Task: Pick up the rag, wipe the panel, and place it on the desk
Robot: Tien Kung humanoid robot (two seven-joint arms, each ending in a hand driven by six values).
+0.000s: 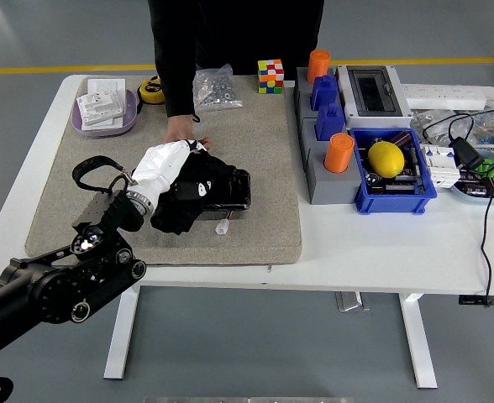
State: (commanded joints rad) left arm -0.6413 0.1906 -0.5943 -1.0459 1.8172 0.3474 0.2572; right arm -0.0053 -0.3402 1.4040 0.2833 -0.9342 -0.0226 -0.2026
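My left hand (173, 172), white-gloved, is shut on a black rag (195, 195) and presses it down on the black panel (234, 195), which lies on the grey mat (255, 151). The rag covers most of the panel; only its right end shows. A person at the far side holds the panel's back edge with one hand (182, 130). A small white connector (223, 227) lies just in front of the panel.
Far left stand a purple tray (104, 111) with white parts, a yellow tape measure (151, 89) and a bag of screws (213, 87). A colour cube (270, 75), grey block with orange cylinders (338, 151), blue bin with a lemon (386, 158) and cables (474, 151) fill the right.
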